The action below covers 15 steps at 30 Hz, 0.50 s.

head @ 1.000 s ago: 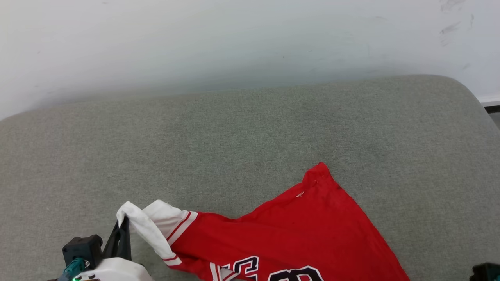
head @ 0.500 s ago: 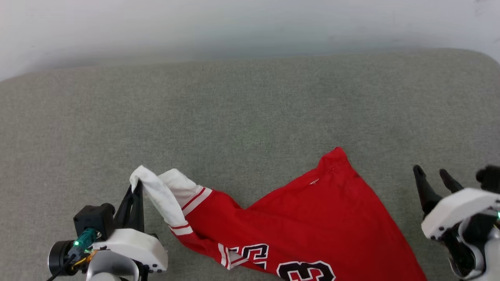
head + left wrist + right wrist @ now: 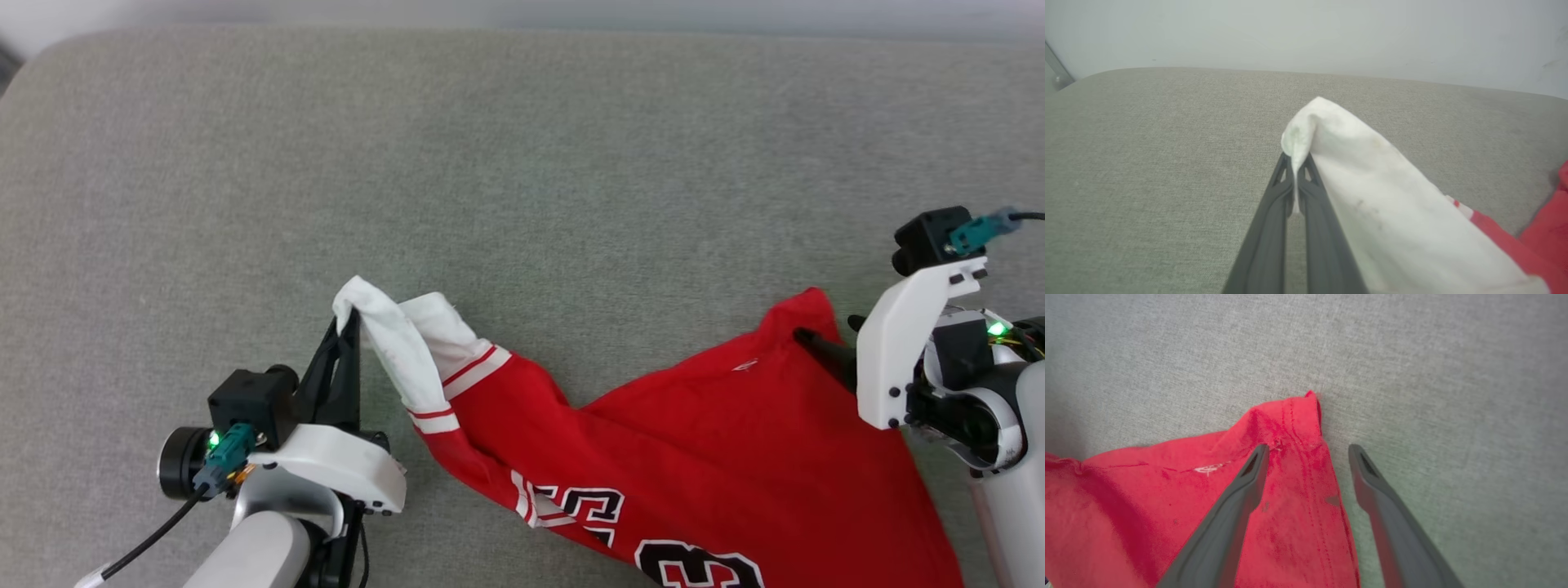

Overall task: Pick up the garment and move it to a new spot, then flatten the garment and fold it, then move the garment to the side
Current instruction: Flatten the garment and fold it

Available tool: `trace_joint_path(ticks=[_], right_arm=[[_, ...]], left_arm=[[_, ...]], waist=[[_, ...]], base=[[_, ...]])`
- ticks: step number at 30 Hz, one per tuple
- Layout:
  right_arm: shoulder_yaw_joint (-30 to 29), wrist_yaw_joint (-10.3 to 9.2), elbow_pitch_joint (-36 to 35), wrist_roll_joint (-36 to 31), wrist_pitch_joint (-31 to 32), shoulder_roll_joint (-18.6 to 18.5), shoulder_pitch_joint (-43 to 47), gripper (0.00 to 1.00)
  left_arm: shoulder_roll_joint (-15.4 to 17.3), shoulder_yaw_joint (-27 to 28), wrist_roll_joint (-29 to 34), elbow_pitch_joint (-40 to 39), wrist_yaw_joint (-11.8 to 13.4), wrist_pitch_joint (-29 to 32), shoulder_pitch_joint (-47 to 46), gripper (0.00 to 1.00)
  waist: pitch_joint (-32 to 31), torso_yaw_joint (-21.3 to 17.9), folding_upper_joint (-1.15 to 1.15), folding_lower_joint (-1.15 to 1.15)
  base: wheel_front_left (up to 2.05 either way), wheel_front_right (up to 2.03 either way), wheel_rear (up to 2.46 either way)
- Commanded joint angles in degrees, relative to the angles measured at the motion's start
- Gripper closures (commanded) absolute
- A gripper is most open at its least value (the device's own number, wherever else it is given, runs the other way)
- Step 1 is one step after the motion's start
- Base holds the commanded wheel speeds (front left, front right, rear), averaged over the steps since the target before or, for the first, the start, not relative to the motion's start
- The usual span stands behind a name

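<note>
Our head view has tipped downward since a second ago. Our right gripper (image 3: pixel 826 328) has come in over the far red corner of the red jersey T-shirt with white sleeves (image 3: pixel 694 441), its fingers spread wide, one above the cloth and one above the grey fabric cushion (image 3: pixel 522 163). Our left gripper (image 3: pixel 347 322) stays clenched on a white sleeve's edge, lifting it. The rest of the shirt lies on the cushion.
</note>
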Motion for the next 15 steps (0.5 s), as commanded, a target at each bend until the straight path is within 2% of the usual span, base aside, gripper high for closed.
trace_joint_path(ticks=[1, 6, 7, 8, 9, 15], right_arm=[[0.9, -0.02, 0.4, 0.8, 1.1, -0.6, -1.2, 0.00], [4.1, -0.07, 5.4, 1.8, 3.4, -2.0, -2.6, 0.00], [6.5, -0.07, 9.3, 3.0, 4.7, -2.1, -2.4, 0.37], [7.3, -0.07, 10.1, 3.5, 4.9, -2.1, -2.3, 0.80], [7.8, -0.06, 10.8, 4.2, 4.9, -2.0, -2.2, 1.00], [10.2, -0.02, 10.8, 4.4, 0.3, -3.6, -5.1, 1.00]], left_arm=[[-0.5, -0.2, 0.2, 0.1, -0.3, -0.5, -1.2, 1.00], [-0.7, -0.9, 1.0, 1.2, -0.8, -0.9, -2.7, 1.00], [-0.9, -1.0, 1.0, 2.1, -1.0, -1.3, -3.2, 1.00], [-1.0, -1.0, 1.0, 2.4, -1.2, -1.3, -3.3, 1.00], [-1.1, -1.1, 0.9, 2.7, -1.3, -1.4, -3.5, 1.00], [-0.7, -1.2, 0.5, 4.4, -1.8, -1.6, -3.0, 1.00]], waist=[[1.9, 1.6, 0.00, -0.01], [4.0, 2.4, 0.00, -0.01], [4.3, 2.7, 0.00, -0.01], [4.3, 2.8, 0.00, -0.01], [4.2, 2.9, 0.00, -0.01], [1.9, 2.4, 0.00, -0.01]], base=[[0.00, 0.00, 0.00], [0.00, 0.00, 0.00], [0.00, 0.00, 0.00], [0.00, 0.00, 0.00], [0.00, 0.00, 0.00], [0.00, 0.00, 0.00]])
